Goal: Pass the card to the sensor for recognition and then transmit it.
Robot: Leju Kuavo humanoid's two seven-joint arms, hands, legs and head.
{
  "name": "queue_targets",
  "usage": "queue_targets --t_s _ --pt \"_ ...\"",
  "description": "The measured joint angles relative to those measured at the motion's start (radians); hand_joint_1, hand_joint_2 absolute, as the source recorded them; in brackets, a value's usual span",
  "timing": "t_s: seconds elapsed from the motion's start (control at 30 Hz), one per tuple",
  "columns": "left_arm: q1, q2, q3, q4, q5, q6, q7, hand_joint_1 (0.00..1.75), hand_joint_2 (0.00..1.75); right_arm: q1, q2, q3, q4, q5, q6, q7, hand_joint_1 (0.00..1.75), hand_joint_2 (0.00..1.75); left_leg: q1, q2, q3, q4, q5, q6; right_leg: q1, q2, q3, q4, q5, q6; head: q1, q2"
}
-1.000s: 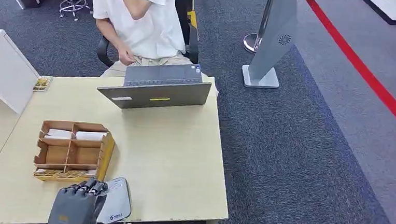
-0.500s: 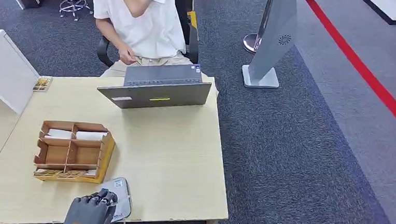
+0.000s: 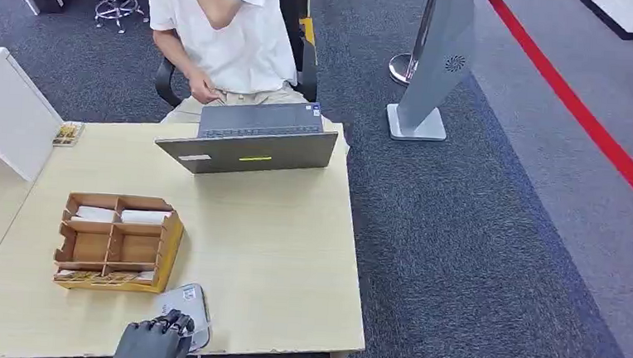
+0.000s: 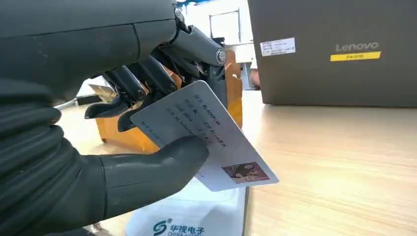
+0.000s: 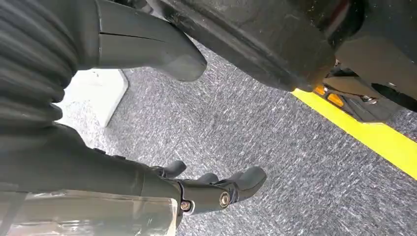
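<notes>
Card (image 4: 206, 137) was pinched in my left hand (image 4: 147, 98) just above the sensor (image 4: 196, 216); shallow thumb hold, could slip sideways.

The left hand (image 3: 152, 345) hovers over the white sensor (image 3: 187, 308) at the table's (image 3: 275, 259) near edge.
</notes>
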State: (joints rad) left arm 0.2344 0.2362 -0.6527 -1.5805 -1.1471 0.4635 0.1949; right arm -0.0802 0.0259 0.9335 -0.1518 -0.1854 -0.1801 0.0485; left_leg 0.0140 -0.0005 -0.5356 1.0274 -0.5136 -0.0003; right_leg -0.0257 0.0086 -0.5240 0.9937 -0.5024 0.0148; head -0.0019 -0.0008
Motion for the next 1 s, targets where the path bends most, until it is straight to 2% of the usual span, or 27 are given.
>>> queue_targets --t_s 0.17,0.8,0.9,1.0 --pt "-0.005 -0.009 -0.001 0.029 0.023 0.001 0.026 1.75 1.75 0.000 0.003 0.009 0.000 0.006 -0.001 0.004 0.00 1.75 0.000 0.000 0.000 0.000 0.000 0.000 0.000 0.000 0.000 0.000 0.000 0.000 0.000 0.000" --pt "-0.035 -0.030 0.009 0.101 0.065 0.035 0.048 1.75 1.75 -0.002 0.005 0.037 0.000 0.036 -0.001 0.004 0.00 1.75 0.000 -0.001 0.001 0.000 0.000 0.000 0.000 -0.001 0.002 0.000 0.000 0.000 0.000 0.000" --pt "-0.062 -0.032 0.047 0.106 0.007 0.065 0.024 1.75 1.75 -0.006 0.006 0.052 0.000 0.058 0.005 0.010 0.00 1.75 0.000 -0.001 0.001 0.000 0.002 0.000 0.000 -0.001 0.000 0.000 0.001 0.001 0.000 0.000" --pt "-0.121 -0.036 0.146 0.105 -0.062 0.057 -0.057 1.75 1.75 -0.016 0.008 0.071 0.000 0.078 0.018 0.021 0.00 1.75 0.001 -0.001 -0.001 0.000 0.005 -0.002 0.001 -0.001 -0.001 0.001 0.004 -0.001 0.000 0.000"
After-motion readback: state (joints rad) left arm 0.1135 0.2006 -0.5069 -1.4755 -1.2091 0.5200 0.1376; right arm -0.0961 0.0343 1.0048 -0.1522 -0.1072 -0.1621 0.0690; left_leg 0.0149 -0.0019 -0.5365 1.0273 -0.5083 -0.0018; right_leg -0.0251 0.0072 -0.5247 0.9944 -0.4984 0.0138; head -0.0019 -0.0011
